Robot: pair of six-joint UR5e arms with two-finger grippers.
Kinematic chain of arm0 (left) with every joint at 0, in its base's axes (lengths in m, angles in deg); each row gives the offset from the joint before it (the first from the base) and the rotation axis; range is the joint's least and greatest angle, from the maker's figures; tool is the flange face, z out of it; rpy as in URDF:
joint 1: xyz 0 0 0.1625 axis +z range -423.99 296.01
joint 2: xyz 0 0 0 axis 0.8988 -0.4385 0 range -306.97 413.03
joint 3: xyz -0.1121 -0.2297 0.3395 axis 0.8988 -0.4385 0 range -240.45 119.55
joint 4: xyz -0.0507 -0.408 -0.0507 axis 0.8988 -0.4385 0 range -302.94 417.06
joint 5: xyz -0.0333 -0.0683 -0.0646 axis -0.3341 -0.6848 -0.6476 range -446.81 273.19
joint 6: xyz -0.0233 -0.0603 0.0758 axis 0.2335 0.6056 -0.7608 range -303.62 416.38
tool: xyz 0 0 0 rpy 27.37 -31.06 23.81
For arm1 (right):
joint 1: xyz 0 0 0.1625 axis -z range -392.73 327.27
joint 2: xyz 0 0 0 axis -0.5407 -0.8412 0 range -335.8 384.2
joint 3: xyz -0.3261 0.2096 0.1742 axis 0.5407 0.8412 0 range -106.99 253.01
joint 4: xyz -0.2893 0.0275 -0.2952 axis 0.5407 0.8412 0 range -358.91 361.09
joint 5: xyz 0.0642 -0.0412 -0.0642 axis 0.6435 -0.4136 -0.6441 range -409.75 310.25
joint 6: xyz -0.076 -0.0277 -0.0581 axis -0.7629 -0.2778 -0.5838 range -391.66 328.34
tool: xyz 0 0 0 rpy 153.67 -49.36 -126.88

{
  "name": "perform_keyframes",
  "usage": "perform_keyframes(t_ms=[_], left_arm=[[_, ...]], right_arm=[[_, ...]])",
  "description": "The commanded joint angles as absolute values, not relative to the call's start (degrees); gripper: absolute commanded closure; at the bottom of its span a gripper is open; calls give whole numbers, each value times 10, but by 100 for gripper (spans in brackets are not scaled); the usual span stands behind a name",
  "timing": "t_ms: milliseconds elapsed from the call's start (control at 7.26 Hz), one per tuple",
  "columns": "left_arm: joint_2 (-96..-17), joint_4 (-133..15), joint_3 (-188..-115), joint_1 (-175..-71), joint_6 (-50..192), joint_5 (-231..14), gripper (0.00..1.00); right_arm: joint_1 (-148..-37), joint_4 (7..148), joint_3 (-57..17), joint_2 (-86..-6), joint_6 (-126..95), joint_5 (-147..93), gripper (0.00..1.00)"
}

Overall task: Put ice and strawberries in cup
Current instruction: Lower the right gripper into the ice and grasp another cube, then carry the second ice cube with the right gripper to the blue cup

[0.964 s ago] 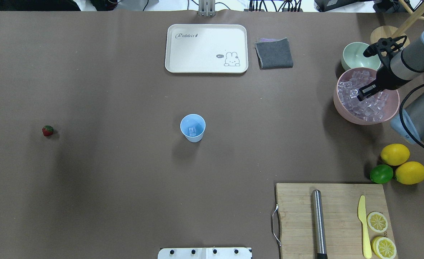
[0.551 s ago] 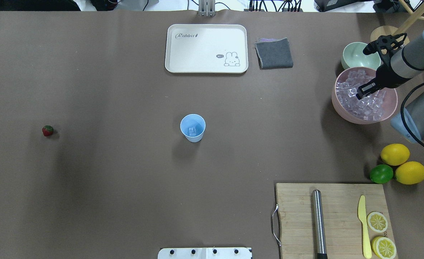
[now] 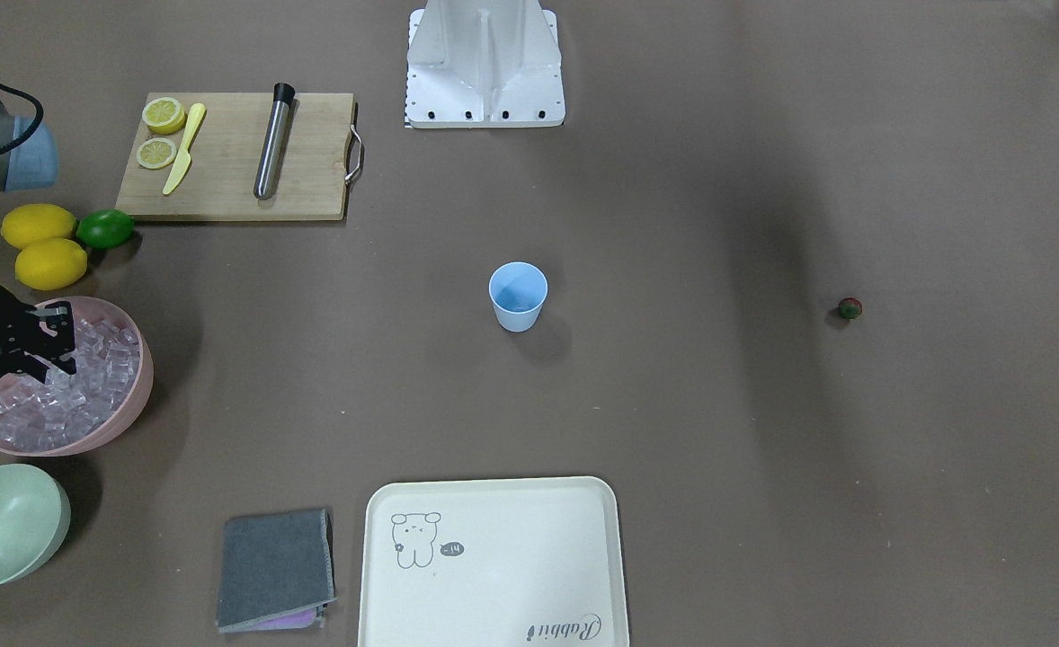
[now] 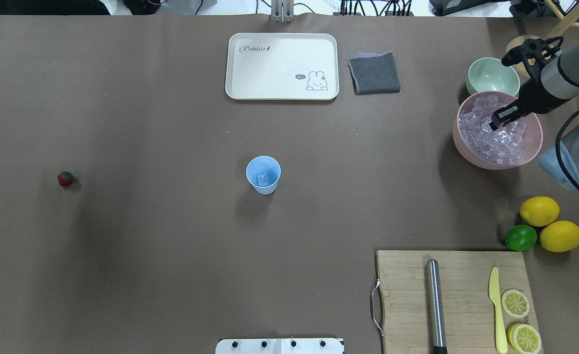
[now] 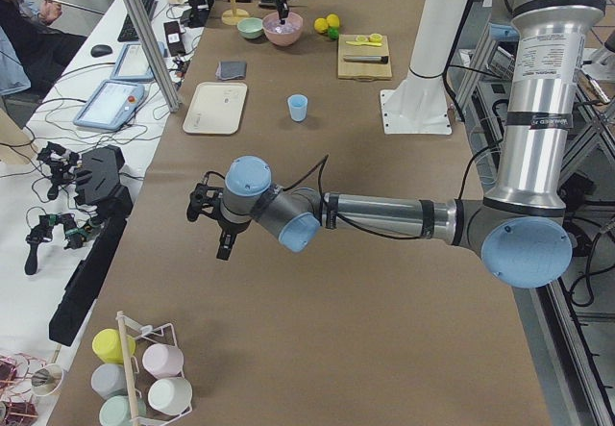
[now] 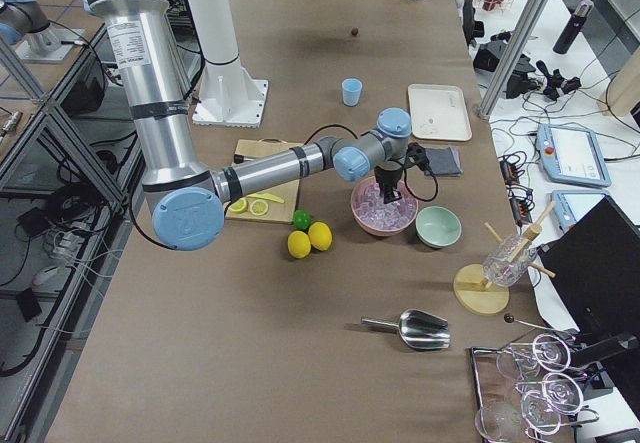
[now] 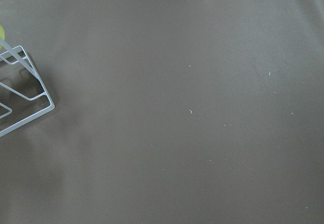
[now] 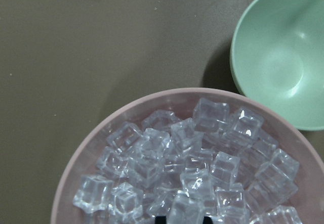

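Small clear glassy ice cubes [image 4: 486, 142] filled a round pink bowl [image 4: 461, 148] far right of the light blue plastic cup [image 4: 263, 174], which held one; the right gripper [image 4: 500, 118] hung over them, seemingly clamped on a cube; the tiny red strawberry [image 4: 65, 178] lay far left of the cup; the cream tray [image 4: 270, 69] beyond it read "Rabbit"; whether the left gripper [image 5: 224, 245] was apart or together, I could not tell.

The cup [image 4: 263, 174] is standing mid-table in the overhead view, one ice cube [image 4: 262, 179] lying in it, the strawberry [image 4: 65, 178] sitting well apart to its left. Behind it the tray [image 4: 250, 73] is lying, a folded cloth [image 4: 374, 73] just to its right. At far right, ice [image 4: 486, 142] is filling a bowl [image 4: 456, 140], a second bowl [image 4: 488, 76] sitting just behind.
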State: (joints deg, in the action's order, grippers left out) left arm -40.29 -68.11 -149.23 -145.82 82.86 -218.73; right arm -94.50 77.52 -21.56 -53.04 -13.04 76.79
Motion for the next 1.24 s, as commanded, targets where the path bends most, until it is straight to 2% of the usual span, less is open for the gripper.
perform_keyframes(t_ms=[0,551,1101], left_arm=[[-397,-690,-1491,-1458,829,-2187,3],[-397,-690,-1491,-1457,830,-2187,3],[-397,-691,-1494,-1456,831,-2179,3]], right_arm=[[-950,846,-259,-514,-131,773,88],[-932,1019,-255,-349,-112,768,92],[-795,1021,-245,-223,135,698,94]])
